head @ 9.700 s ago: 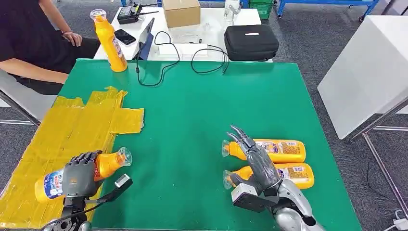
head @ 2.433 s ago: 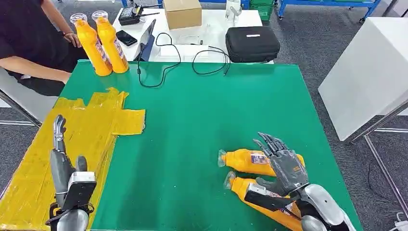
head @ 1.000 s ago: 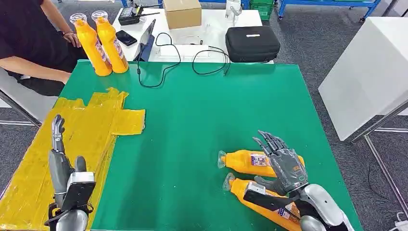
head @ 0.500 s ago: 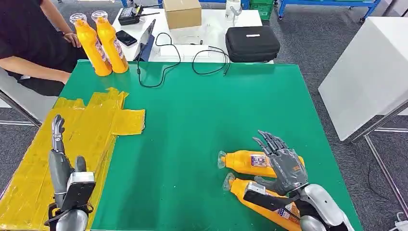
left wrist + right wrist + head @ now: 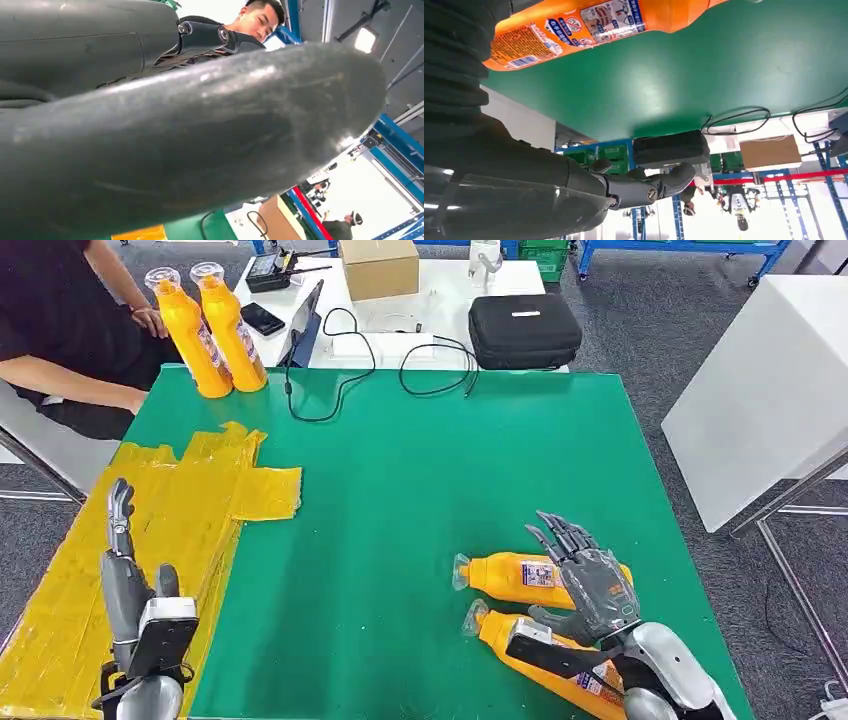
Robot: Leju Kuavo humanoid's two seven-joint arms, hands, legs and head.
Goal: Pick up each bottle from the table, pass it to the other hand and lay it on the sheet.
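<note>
Two orange bottles lie on the green table at the right: the far bottle (image 5: 510, 576) and, angled toward the front edge, the near bottle (image 5: 545, 658). My right hand (image 5: 592, 585) is open with fingers spread over the far bottle's label end; I cannot tell whether it touches. The right wrist view has that bottle (image 5: 599, 22) close beside my right hand (image 5: 499, 170). My left hand (image 5: 125, 580) is open and stands upright, fingers straight, over the yellow sheet (image 5: 190, 500), holding nothing. The left wrist view looks past the thick grey thumb of my left hand (image 5: 200, 140).
Two more orange bottles (image 5: 190, 335) (image 5: 232, 328) stand upright at the table's back left corner, beside a seated person (image 5: 60, 330). Behind the table, a white table carries a black case (image 5: 524, 330), a cardboard box (image 5: 378, 265) and cables (image 5: 400, 360).
The last second shows no movement. Since 9.7 s ago my left hand has let go of its bottle, a second bottle now stands at the back left, and the near bottle lies askew.
</note>
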